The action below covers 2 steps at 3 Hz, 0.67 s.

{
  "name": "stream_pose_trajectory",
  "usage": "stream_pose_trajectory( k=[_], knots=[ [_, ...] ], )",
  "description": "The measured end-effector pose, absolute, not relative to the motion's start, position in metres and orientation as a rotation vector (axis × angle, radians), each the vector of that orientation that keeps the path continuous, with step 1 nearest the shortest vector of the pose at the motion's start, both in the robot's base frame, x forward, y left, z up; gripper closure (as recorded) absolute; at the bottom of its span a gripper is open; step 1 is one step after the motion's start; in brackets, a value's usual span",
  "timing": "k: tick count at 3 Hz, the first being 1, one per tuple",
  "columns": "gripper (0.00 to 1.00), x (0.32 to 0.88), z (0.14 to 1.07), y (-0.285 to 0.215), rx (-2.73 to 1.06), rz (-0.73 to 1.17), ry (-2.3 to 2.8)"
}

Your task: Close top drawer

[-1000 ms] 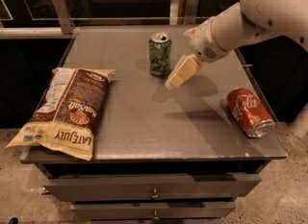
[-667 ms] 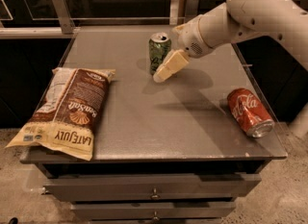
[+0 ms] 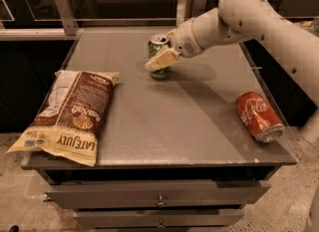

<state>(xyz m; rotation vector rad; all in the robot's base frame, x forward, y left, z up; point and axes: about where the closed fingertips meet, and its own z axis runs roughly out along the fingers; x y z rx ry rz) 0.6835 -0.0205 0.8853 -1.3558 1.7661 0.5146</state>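
The top drawer (image 3: 99, 194) is a long grey front with a small metal knob (image 3: 160, 201) at its centre, just under the tabletop edge. It sits back a little under the tabletop. A narrower knobbed drawer front (image 3: 114, 218) shows below it. My gripper (image 3: 160, 59) is cream-coloured and hangs over the back of the tabletop, right in front of a green can (image 3: 156, 43). It is far above and behind the drawer. The white arm (image 3: 249, 12) reaches in from the upper right.
A brown chip bag (image 3: 70, 114) lies on the left of the grey tabletop (image 3: 164, 121) and overhangs its front left corner. A red cola can (image 3: 259, 115) lies on its side at the right edge. A rail and dark panels run behind the table.
The arm has swung left over the tabletop. My gripper has gone from just right of the green can to directly in front of it. The drawers, bag and red can have not moved, but the green can has shifted slightly left.
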Motion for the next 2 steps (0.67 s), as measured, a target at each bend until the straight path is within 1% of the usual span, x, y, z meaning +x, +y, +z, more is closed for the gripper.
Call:
stream_pose_trajectory(
  k=[1, 2],
  knots=[
    [0.66, 0.681, 0.905, -0.028, -1.352, 0.558, 1.750],
    [0.88, 0.661, 0.959, -0.035, -1.367, 0.558, 1.643]
  ],
)
